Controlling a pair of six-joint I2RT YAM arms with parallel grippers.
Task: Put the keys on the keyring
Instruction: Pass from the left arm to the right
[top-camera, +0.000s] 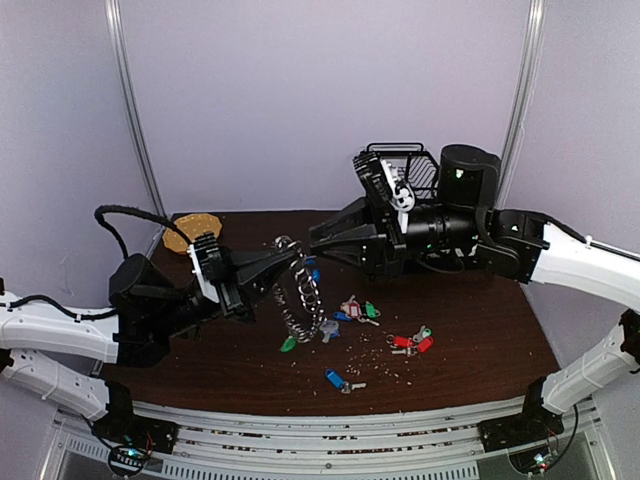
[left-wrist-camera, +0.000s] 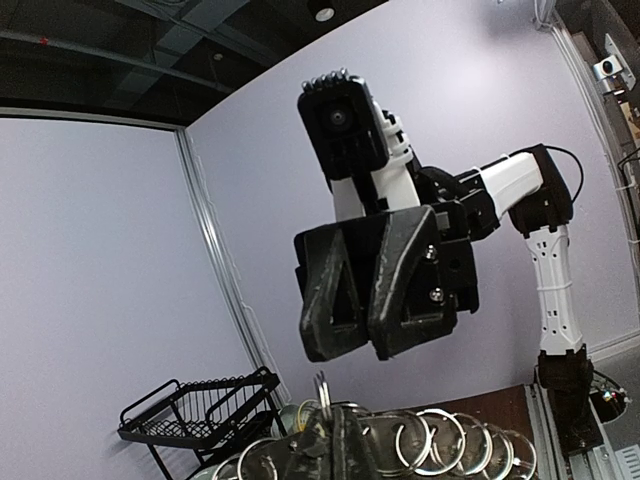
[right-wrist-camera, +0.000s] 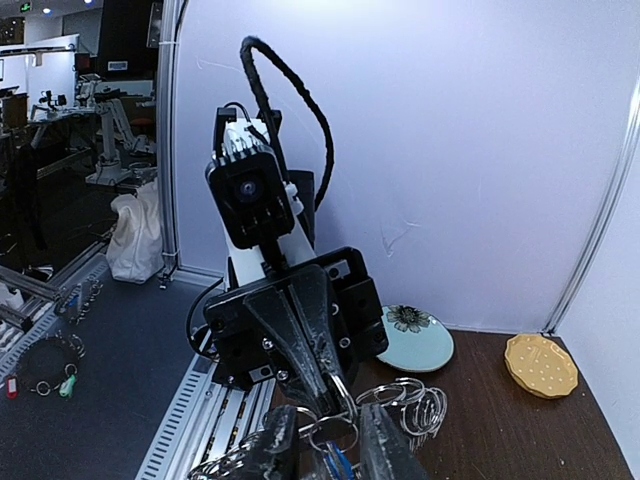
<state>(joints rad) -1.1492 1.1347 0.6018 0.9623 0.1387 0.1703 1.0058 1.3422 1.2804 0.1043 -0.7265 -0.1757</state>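
Dangling as linked silver loops, keyring (top-camera: 303, 300) hangs from the closed left hand (top-camera: 289, 256); right hand (top-camera: 316, 238) unclear.

Robotics lab, pale partition walls (top-camera: 300, 100) on aluminium posts (top-camera: 133, 110) around a dark wooden table (top-camera: 480, 330), exposed black ceiling pipes (left-wrist-camera: 120, 45), another robot rig (right-wrist-camera: 112, 135) in the room beyond.
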